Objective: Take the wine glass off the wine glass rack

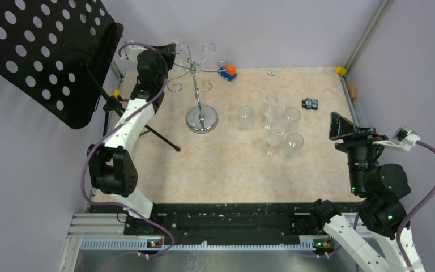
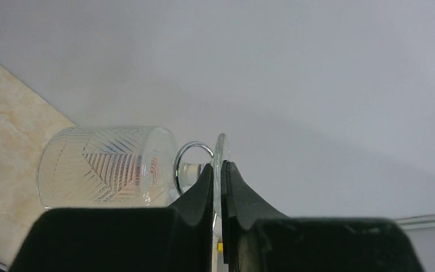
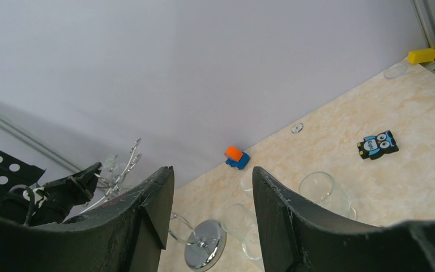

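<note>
The left gripper (image 2: 220, 170) hides half the wine glass (image 2: 107, 167) foot.

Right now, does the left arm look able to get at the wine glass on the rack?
Yes, apparently: the left gripper is shut on the round foot of the wine glass, nothing in between. The stem sits inside a curl of the wine glass rack.

Five standing glasses (image 1: 245, 117), one rack (image 1: 202, 120), two toys (image 1: 227, 71)

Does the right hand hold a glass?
No, the right hand is open and there is nothing in it.
</note>
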